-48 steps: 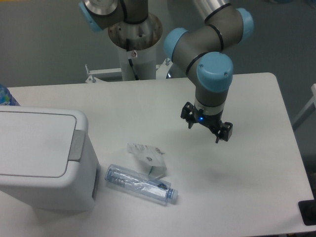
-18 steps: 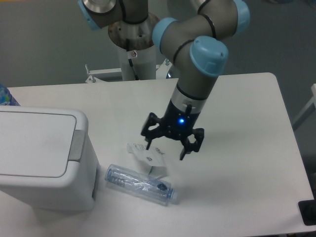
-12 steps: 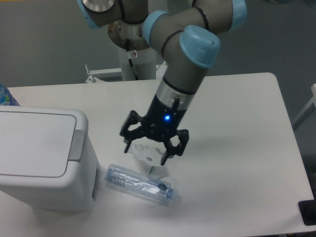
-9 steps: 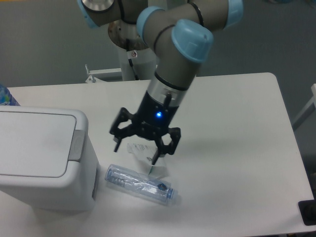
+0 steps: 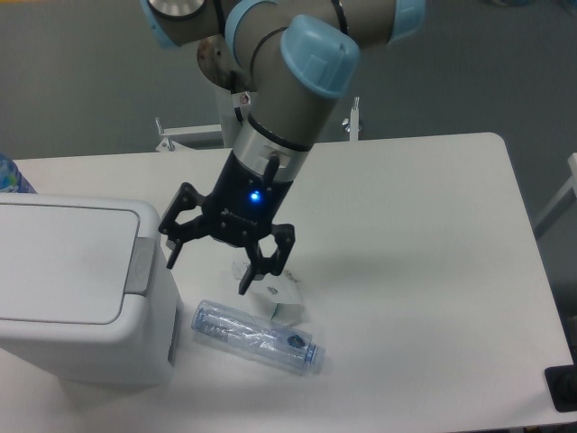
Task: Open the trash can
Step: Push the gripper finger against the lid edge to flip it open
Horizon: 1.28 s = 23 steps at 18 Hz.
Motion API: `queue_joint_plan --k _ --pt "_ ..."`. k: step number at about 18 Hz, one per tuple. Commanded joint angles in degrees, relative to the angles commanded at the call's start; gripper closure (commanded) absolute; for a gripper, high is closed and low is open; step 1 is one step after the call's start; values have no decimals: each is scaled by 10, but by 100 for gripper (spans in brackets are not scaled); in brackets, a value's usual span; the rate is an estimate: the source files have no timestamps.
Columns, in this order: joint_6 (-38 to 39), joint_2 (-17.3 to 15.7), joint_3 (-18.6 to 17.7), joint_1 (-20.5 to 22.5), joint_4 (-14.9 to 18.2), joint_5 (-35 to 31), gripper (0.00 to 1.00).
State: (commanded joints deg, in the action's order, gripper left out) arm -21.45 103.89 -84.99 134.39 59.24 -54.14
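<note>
one gripper (image 5: 208, 278) spread beside trash can (image 5: 77, 289)

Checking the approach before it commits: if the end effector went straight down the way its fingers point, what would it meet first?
Probably bare table in the gap between the trash can and the crumpled label. The open end effector sits beside the bin's grey push tab, not over it; depth is unclear.

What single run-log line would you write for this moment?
phase: approach | gripper: open, empty, above table beside trash can | lid: closed | push tab: not touched | clear bottle: lying on table
</note>
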Motion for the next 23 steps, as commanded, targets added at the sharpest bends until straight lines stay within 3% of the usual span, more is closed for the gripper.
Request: queue_joint_plan --k 7,23 --pt "3 -3 -17 -7 -2 -4 0" --pt "4 7 -17 -8 -2 -5 0"
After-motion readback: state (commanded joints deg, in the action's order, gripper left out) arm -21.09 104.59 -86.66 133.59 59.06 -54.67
